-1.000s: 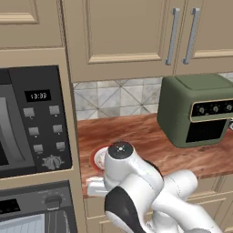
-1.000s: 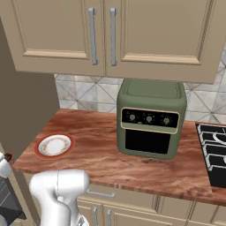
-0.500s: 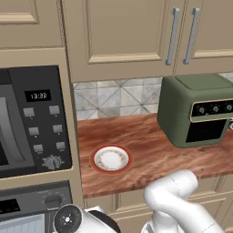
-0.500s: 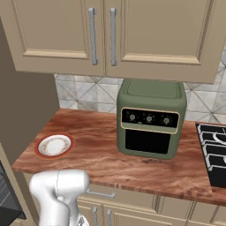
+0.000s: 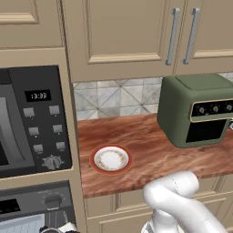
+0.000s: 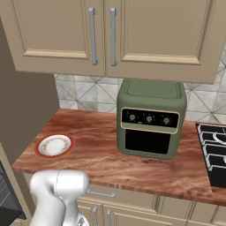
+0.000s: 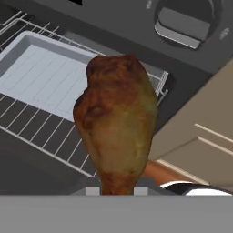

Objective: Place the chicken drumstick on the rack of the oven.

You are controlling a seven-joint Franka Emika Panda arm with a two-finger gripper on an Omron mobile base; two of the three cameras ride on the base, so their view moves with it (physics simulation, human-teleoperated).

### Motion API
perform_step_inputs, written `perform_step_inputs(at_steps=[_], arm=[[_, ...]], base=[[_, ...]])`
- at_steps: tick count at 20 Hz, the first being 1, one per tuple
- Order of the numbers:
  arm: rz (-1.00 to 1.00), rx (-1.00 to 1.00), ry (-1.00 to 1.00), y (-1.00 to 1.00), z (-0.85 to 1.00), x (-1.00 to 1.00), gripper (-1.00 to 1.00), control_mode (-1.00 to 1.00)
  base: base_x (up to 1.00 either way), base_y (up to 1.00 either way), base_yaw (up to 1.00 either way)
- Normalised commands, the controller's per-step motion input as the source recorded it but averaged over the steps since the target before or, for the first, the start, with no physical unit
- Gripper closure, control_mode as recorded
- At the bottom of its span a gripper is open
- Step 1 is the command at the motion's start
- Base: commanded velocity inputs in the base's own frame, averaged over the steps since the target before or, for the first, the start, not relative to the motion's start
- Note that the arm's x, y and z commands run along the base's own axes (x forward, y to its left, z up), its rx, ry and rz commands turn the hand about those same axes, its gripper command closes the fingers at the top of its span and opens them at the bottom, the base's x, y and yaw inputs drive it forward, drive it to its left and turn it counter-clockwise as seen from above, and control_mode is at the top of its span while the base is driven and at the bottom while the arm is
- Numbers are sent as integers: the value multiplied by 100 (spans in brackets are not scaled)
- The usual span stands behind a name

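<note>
In the hand view my gripper [image 7: 117, 189] is shut on the thin end of the chicken drumstick [image 7: 116, 118], whose browned, thick meat end points away from the hand. Beyond it lies the rack [image 7: 43, 127] of thin grey bars, with a pale tray [image 7: 50, 75] resting on it. The oven's round knob [image 7: 184, 20] shows on the dark panel at the top. In the left base view the oven [image 5: 32, 205] sits at the lower left, below the microwave, and the arm reaches down toward it.
A red-rimmed white plate [image 5: 110, 159] lies bare on the wooden counter [image 5: 150, 150]. The green countertop oven [image 5: 195, 109] stands at the right. A black keypad microwave [image 5: 34, 123] sits above the oven, and a dark stovetop [image 6: 214, 152] lies at the far right.
The arm has swung from above the plate down and to the left, carrying the drumstick to the oven front. The hand has dropped to the bottom edge of the left base view.
</note>
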Motion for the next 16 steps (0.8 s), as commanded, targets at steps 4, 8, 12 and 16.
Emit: perform_step_inputs(at_steps=[4,8,12,16], arm=[[7,-6,0,100,-23,16,100,-100],[-1,0,0,91,-49,24,100,-100],[-17,0,-16,32,-49,25,100,-100],[-19,1,-9,1,-33,25,100,-100]], base=[[0,0,0],[0,0,0],[0,0,0],[0,0,0]])
